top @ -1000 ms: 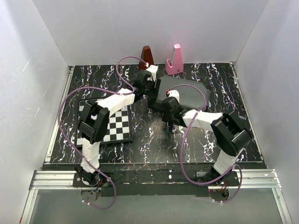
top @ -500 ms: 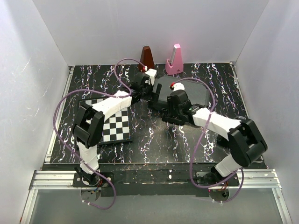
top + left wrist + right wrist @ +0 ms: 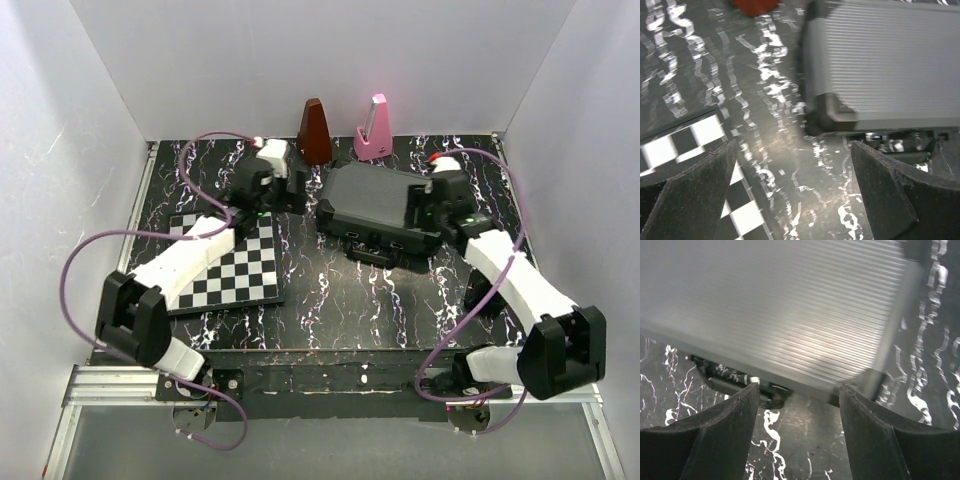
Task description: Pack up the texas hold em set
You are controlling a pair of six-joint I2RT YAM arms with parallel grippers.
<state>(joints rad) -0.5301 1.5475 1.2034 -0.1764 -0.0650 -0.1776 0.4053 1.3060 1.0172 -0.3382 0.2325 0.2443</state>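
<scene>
Case [image 3: 790, 305] ribbing, wrist views only

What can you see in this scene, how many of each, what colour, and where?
case: one, black, closed, back middle of the table
chessboard: one, black and white, left of the case, partly under the left arm
brown metronome: one, back edge, behind the case
pink metronome: one, back edge, right of the brown one
table: one, black with white veining
left gripper: one, black fingers, open, empty, beside the case's left end
right gripper: one, black fingers, open, empty, at the case's right end
</scene>
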